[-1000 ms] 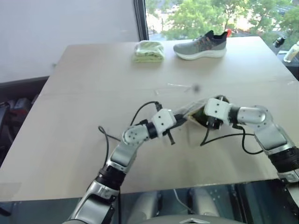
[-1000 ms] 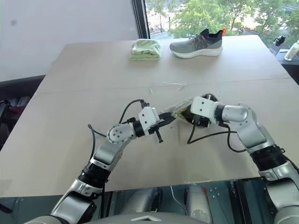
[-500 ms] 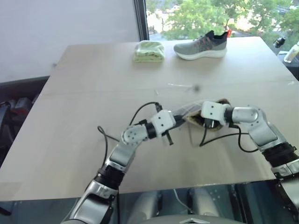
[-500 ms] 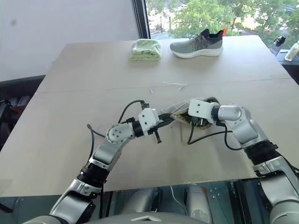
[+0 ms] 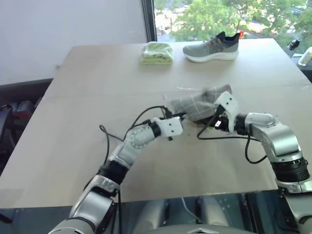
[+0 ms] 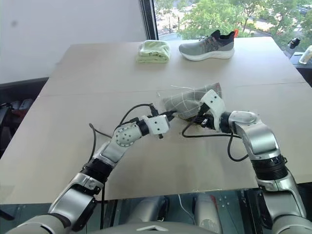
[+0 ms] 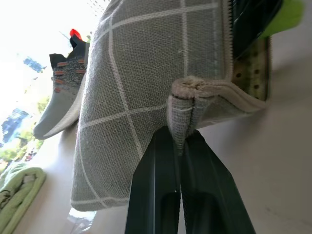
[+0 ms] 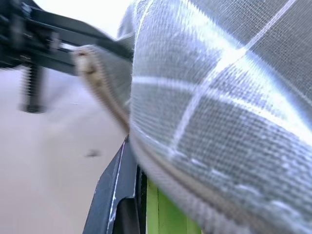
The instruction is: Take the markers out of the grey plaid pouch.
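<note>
The grey plaid pouch (image 5: 197,103) is held up off the table at the middle, tilted, its gridded face toward me. My left gripper (image 5: 184,117) is shut on the pouch's near seam corner (image 7: 184,105), and its two black fingers (image 7: 156,185) pinch the fabric fold. My right gripper (image 5: 213,123) sits at the pouch's open mouth from the right. The tan-edged rim (image 8: 105,97) drapes across the right wrist view. At the mouth I see a dark shape (image 7: 251,19) and a lime-green piece (image 8: 161,209). The lime-green piece is a marker.
A grey sneaker (image 5: 212,46) and a folded pale green cloth (image 5: 157,52) lie at the table's far edge. A thin clear scrap (image 5: 185,89) lies just behind the pouch. Black cables (image 5: 141,117) loop beside both wrists. A white bottle (image 5: 304,56) stands off the right side.
The pouch has swung up from lying low between the grippers and now shows its plaid face. Both wrists have rolled. The left hand has moved forward a little.
</note>
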### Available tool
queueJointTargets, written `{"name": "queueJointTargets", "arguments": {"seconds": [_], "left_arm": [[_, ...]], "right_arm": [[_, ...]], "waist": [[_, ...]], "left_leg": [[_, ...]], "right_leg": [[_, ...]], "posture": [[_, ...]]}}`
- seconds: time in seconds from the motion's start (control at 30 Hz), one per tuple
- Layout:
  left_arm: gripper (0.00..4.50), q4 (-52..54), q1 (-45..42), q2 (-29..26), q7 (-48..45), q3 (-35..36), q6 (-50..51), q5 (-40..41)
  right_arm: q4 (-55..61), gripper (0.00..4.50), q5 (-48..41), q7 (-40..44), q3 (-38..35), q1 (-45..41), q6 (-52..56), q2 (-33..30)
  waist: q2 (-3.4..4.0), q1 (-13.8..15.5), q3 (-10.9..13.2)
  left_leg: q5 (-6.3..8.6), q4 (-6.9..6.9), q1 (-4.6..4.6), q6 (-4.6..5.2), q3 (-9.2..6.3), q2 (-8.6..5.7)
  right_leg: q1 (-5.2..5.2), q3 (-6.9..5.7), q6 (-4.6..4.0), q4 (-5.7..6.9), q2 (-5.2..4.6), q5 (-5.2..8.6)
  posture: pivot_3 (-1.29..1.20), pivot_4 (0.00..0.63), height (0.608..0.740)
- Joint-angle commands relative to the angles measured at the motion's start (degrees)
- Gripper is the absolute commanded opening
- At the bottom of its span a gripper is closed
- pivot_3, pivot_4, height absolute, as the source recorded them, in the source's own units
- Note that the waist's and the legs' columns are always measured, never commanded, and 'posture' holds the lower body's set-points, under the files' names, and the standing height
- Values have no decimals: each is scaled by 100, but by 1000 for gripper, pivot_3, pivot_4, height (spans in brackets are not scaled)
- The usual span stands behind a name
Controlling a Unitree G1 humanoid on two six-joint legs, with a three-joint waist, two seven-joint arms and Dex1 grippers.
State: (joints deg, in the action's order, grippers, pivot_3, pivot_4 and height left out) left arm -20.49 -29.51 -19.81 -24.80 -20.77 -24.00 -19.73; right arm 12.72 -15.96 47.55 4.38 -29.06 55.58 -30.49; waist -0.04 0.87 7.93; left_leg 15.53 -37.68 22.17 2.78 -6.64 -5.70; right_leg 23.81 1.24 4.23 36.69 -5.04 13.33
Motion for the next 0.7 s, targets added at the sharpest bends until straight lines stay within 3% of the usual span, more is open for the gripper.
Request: {"name": "queueJointTargets", "arguments": {"seconds": [0.03, 0.23, 0.53, 0.7], "left_arm": [[0, -243, -48, -70, 330, 235, 225, -128], [0, -61, 65, 14, 429, 601, 572, 275], [0, 1212, 700, 140, -595, 589, 1379, 1724], [0, 1844, 910, 172, -996, 531, 2002, 2143]], "right_arm": [[627, 925, -449, 229, -227, 82, 507, -513], [580, 925, -541, 283, -77, 244, 279, -1009], [-19, 925, 478, 677, 695, 393, -2359, -1577], [-305, 925, 1062, 688, 1048, 271, -3072, -1603]], "waist": [[0, 7, 0], [0, -20, 0], [0, -20, 0], [-1, -19, 0]], "left_leg": [[0, -4, 6, 0, -2, -2], [0, -38, 42, 0, -13, 1], [0, -51, 45, 0, -12, 1], [0, -55, 45, 0, -14, 1]], "right_leg": [[2, -3, 0, -1, -1, 0], [28, -15, 0, 12, -8, 0], [27, -18, 1, 15, 0, -1], [25, -19, 1, 16, 4, -1]], "posture": [[0, 150, 740], [0, 150, 740], [0, 150, 740], [0, 150, 740]]}}
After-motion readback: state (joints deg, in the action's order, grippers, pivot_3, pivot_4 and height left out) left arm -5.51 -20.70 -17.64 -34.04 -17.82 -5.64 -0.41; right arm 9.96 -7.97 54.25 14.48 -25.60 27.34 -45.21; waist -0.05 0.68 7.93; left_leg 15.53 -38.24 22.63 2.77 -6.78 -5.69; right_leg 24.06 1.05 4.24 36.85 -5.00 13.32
